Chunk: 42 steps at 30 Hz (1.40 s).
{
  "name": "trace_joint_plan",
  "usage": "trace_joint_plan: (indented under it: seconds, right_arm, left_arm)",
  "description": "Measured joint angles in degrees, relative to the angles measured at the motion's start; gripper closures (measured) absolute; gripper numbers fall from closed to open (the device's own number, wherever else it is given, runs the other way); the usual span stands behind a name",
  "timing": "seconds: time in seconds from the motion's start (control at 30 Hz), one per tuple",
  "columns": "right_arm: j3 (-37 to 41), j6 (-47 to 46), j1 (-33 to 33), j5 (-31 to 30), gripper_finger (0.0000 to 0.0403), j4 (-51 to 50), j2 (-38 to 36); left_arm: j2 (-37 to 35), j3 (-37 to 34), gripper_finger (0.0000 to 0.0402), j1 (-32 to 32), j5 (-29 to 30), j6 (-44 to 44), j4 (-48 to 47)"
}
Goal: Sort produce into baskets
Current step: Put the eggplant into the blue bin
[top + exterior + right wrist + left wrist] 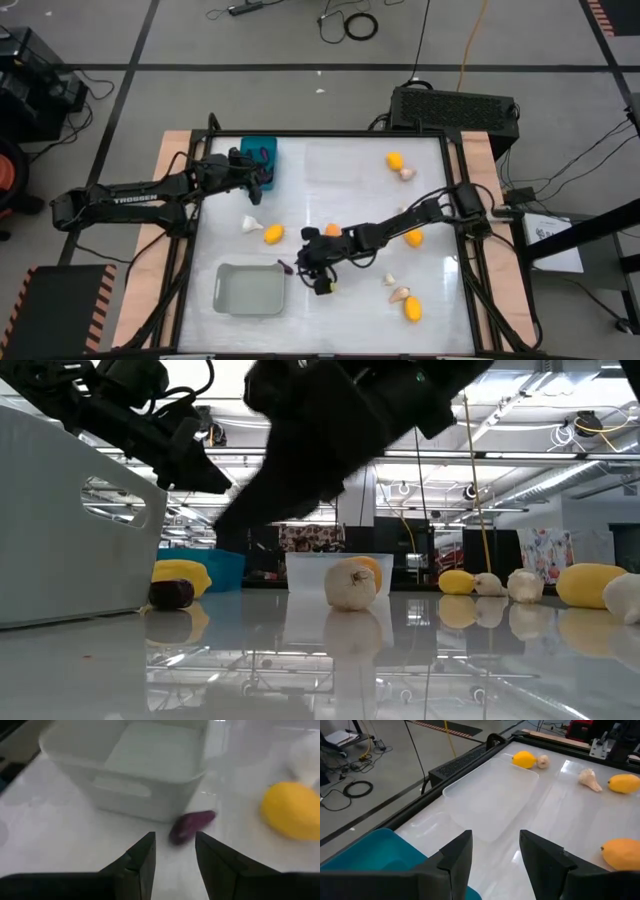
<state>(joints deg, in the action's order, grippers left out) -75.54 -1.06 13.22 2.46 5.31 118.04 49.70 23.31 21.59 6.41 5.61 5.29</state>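
Beside rounded matte grey bin [125,775]: glossy elongated purple eggplant [191,825], empty right fingers [145,857] apart.

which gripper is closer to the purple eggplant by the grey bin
Right. The right gripper hovers just beside the eggplant at the grey bin corner, empty. The left gripper is far off at the teal bin.

Glossy white tabletop [400,650], plastic bins
Teal basket [259,152] smooth plastic; grey basket [135,765] matt plastic; eggplant [191,824] shiny.
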Motion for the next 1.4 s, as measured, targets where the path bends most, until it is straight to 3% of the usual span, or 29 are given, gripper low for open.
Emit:
trace_joint_plan:
  seconds: [0.17,0.57,0.77,1.07,1.23,1.4]
  right_arm:
    - [-0.06,0.31,0.42,-3.46,0.0257,0.76,0.8]
    - [0.01,1.33,0.7,-4.49,0.0093,11.91,6.12]
    - [-0.01,1.77,0.78,-5.28,0.0056,16.77,9.84]
    - [-0.01,-0.54,0.3,-8.94,0.0092,17.02,10.7]
    - [-0.03,-5.14,-0.36,-8.39,0.0147,16.43,10.7]
    - [-0.01,-8.08,-0.51,-8.39,0.0227,16.37,10.7]
  left_arm:
    - [-0.01,0.0,0.023,-0.1,-0.15,0.06,0.03]
    - [0.0,0.0,0.023,-0.62,-0.17,-0.12,0.18]
    - [0.01,0.0,0.023,-0.75,-0.19,-0.46,0.29]
    - [-0.01,0.0,0.023,-0.75,-0.17,-0.53,0.25]
    - [0.0,0.0,0.023,-0.75,-0.17,-0.53,0.24]
    - [0.01,0.0,0.023,-0.75,-0.17,-0.53,0.23]
